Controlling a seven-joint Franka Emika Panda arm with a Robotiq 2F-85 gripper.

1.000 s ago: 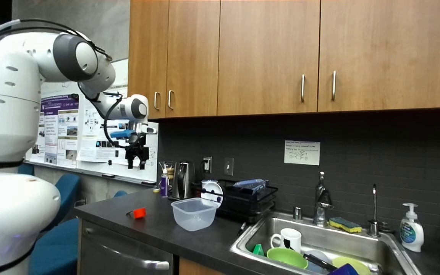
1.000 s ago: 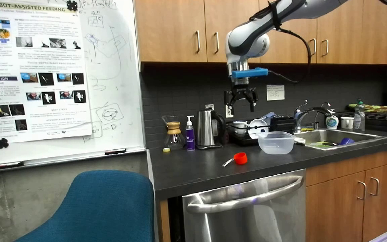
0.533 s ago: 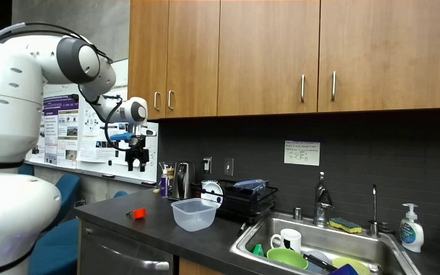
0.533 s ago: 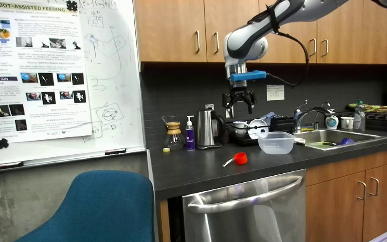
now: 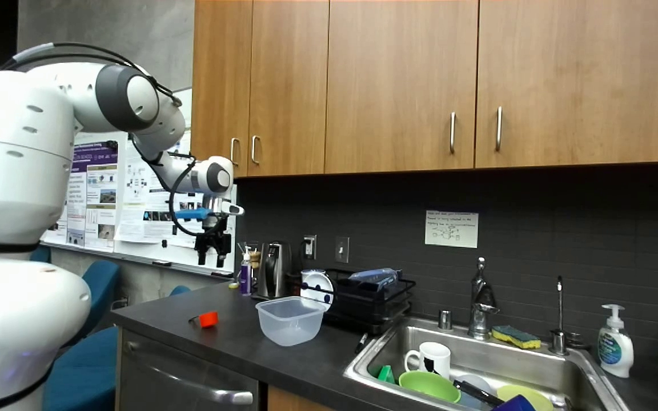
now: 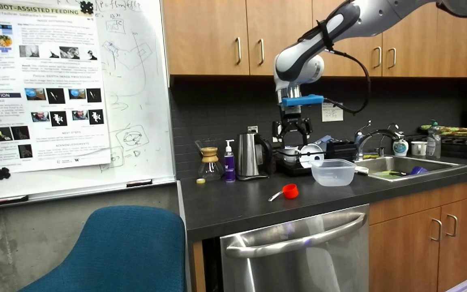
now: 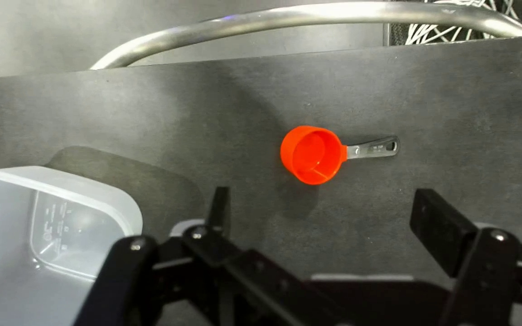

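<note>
Spread wide, the gripper (image 7: 323, 199) hangs above the counter (image 6: 225, 207) and has hold of nothing; such width, I believe, gives enough room for the bowl (image 7: 313, 151) of the red measuring cup (image 6: 291, 191). This cup rests on the counter well below the fingers (image 7: 442, 231) and touches neither; seen from the wrist, it appears between them in width, but ahead of their tips. Its handle (image 7: 372, 148) points away from the clear container (image 6: 333, 176), perhaps so that nothing crowds it.
</note>
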